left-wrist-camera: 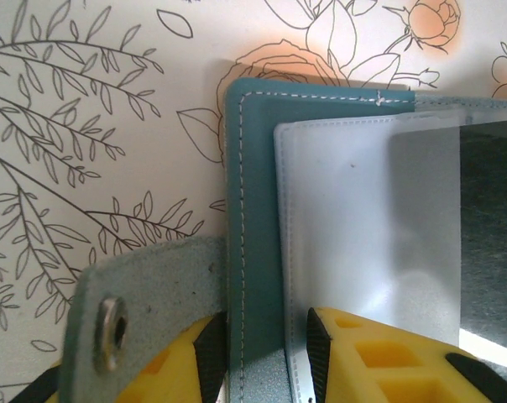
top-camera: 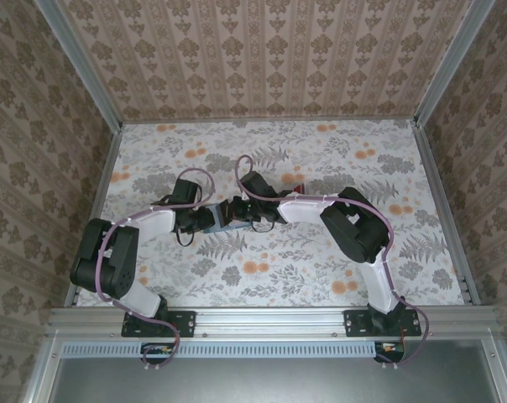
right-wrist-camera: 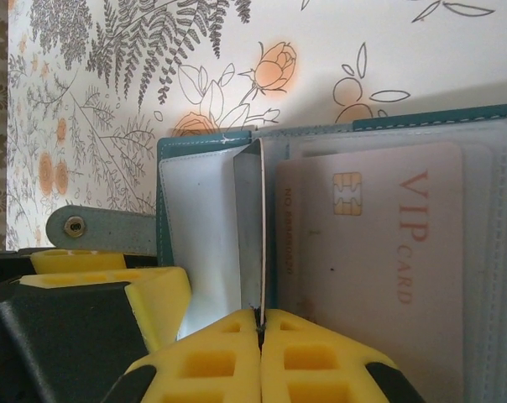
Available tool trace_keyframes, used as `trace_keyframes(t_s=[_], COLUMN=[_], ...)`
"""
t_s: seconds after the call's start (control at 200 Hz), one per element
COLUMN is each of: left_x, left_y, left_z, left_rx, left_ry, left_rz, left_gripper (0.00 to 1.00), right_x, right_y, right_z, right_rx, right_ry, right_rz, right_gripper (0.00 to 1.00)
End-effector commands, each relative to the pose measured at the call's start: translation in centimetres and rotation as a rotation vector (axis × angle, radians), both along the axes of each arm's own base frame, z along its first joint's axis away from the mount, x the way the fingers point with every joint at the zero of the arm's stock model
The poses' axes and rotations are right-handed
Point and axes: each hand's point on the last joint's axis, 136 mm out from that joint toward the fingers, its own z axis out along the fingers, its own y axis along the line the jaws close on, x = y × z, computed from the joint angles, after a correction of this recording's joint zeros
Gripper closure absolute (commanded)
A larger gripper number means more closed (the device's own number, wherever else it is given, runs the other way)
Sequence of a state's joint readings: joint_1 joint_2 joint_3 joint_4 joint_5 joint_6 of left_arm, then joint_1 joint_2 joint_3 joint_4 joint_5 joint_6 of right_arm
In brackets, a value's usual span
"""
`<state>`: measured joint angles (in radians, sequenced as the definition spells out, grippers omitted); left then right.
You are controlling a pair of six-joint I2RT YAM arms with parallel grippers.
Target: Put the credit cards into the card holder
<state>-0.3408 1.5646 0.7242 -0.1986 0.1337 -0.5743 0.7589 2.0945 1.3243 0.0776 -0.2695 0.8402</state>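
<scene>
When reading the top view, locate the card holder (top-camera: 226, 216) at mid-table, spread like a book between both wrists, pockets upward for loading; compare the left wrist view for the left gripper (left-wrist-camera: 262, 336) low over the teal cover's margin, probably to steady it; fingers (left-wrist-camera: 379, 361) partly apart, straddling that margin beside the snap strap (left-wrist-camera: 111, 323), firm contact not determinable; compare the right wrist view for the right gripper (right-wrist-camera: 260, 317), closed tight on a dark-faced card (right-wrist-camera: 249, 235) held on edge, near end pinched, aligned with the white pocket (right-wrist-camera: 195, 243) beside the sleeved VIP card (right-wrist-camera: 379, 252), presumably for sliding in.
</scene>
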Motion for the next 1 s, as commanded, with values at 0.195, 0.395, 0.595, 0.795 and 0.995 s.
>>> trace_keyframes(t_s=[0.195, 0.395, 0.595, 0.795, 0.995], left_x=[-0.7, -0.5, -0.2, -0.5, -0.8], left_y=[-0.9, -1.1, -0.6, 0.3, 0.8], left_z=[-2.1, -0.4, 1.8, 2.5, 2.6], left_rx=[0.006, -0.015, -0.003, 0.008, -0.007], left_ry=[0.037, 0.005, -0.039, -0.047, -0.055], left_rz=[-0.038, -0.034, -0.028, -0.013, 0.006], left_gripper=[0.64, 0.64, 0.63, 0.63, 0.64], right_x=[-2.8, -2.7, -2.2, -1.8, -1.6], right_y=[0.9, 0.5, -0.4, -1.2, -2.1], right_z=[-3.9, -3.7, -0.8, 1.7, 2.3], right_rx=[-0.111, -0.135, -0.213, -0.263, -0.293], right_ry=[0.077, 0.059, -0.016, -0.076, -0.106], right_rz=[0.062, 0.063, 0.094, 0.114, 0.112], right_gripper=[0.89, 0.79, 0.61, 0.56, 0.57])
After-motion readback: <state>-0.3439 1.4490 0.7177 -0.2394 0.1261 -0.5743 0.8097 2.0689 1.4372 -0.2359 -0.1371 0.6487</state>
